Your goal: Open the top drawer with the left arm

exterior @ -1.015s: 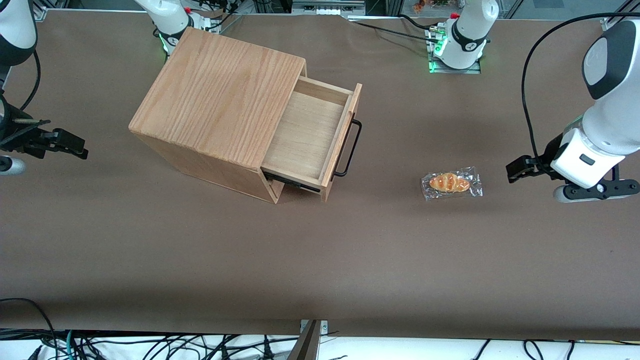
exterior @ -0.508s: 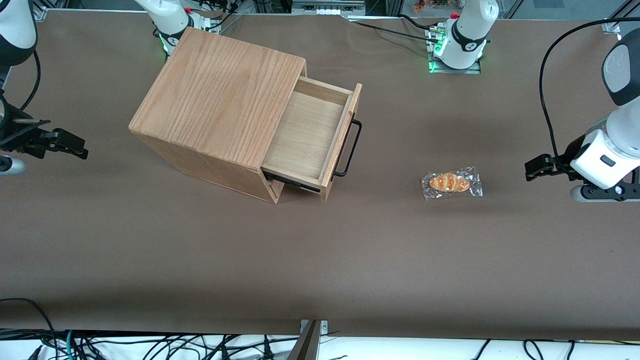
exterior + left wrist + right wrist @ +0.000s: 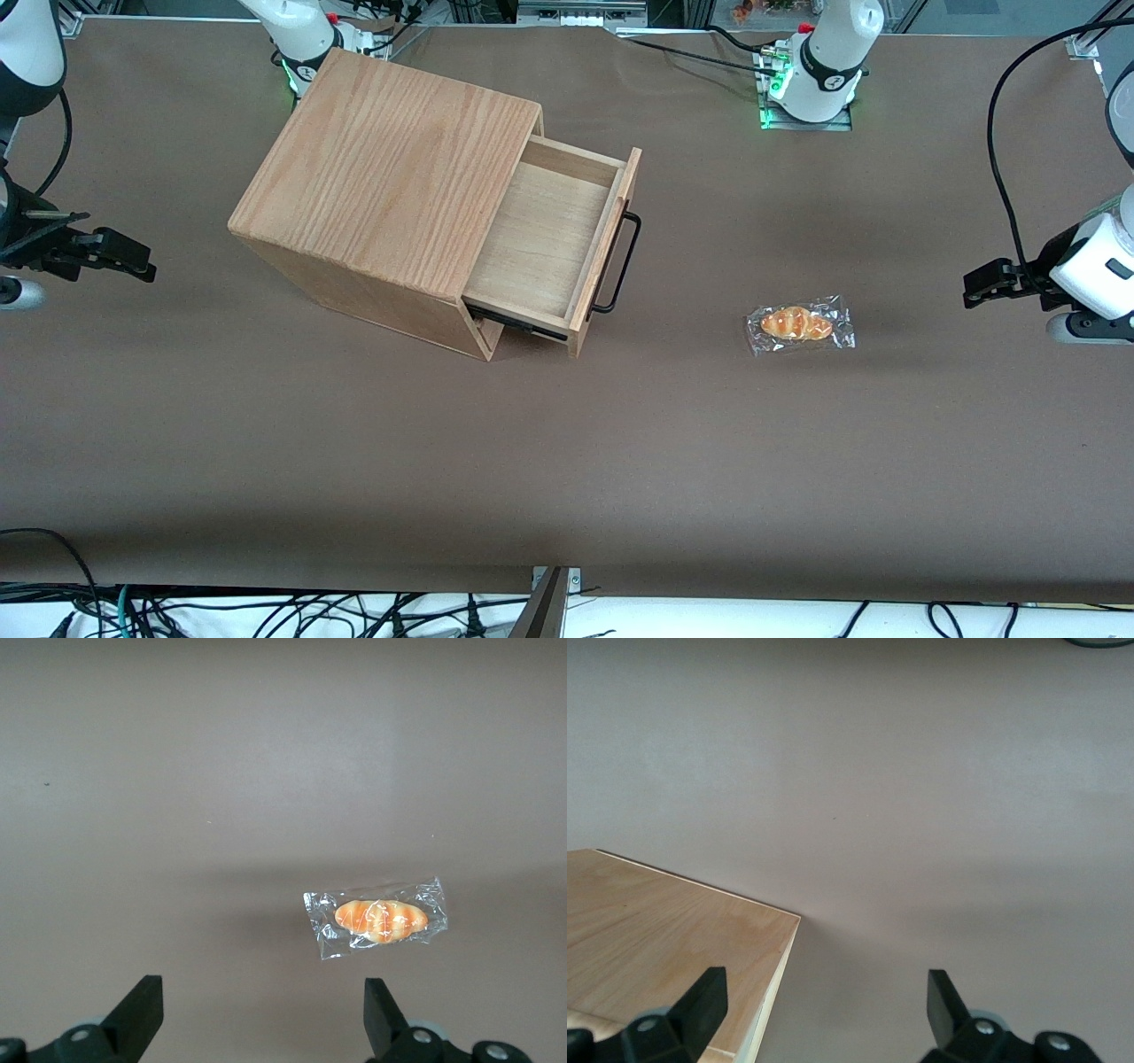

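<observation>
- While the light oak-grain top drawer [image 3: 549, 237] stands pulled out at upper centre, the white left arm [image 3: 1103, 257] hangs at the right edge, its black claw [image 3: 982, 289] wide and empty.
- Risk, by judgement: a careless sweep could strike the plastic-wrapped bread roll [image 3: 799, 324] on the brown counter [image 3: 567, 461].

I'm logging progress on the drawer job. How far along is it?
Done: the top drawer stands pulled well out of the cabinet, its pale inside showing. In hand: nothing; the left arm's pincer is open, empty, at the working arm's end of the table, past the wrapped bread. Left: apparently nothing.
</observation>
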